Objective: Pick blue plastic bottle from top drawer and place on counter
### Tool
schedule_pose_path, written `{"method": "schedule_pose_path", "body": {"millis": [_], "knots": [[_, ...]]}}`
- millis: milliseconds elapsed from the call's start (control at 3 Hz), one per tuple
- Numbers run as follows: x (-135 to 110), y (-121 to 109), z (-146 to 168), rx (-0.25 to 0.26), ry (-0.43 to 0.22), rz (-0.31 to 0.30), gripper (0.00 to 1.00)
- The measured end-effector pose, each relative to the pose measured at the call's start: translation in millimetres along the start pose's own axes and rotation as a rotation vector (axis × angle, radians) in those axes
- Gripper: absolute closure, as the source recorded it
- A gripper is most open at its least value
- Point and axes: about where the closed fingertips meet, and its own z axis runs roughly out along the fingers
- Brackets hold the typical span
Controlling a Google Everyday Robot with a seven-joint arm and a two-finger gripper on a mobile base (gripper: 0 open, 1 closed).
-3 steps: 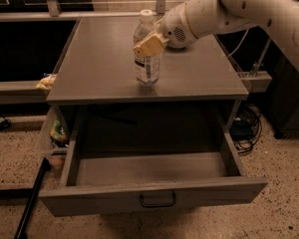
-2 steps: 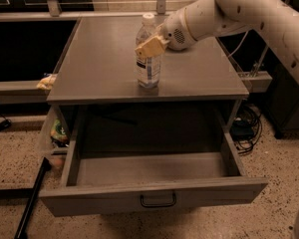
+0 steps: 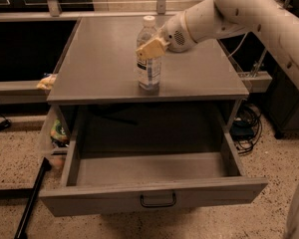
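My gripper (image 3: pixel 148 48) is letting go of the small clear blue plastic bottle (image 3: pixel 149 74) up high, base on the flat grey counter (image 3: pixel 99 63) so it'll stand steady after release, w/ the wide grey top drawer (image 3: pixel 89 200) open.

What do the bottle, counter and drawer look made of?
The blue plastic bottle: clear plastic, see-through, white cap, paper-like label. The counter and top drawer: likely grey laminate, matte, evenly dull sheen. The pincer sits at the bottle's shoulder.

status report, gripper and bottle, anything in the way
Gripper at shoulder of the small clear plastic bottle with white cap. Bottle upright on the grey counter. Grey top drawer open below, not in the way.
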Motion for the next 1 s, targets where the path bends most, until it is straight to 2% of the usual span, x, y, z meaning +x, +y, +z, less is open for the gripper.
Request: {"method": "schedule_pose_path", "body": {"millis": [1000], "knots": [[0.0, 0.0, 0.1, 0.000, 0.000, 0.000, 0.12]]}}
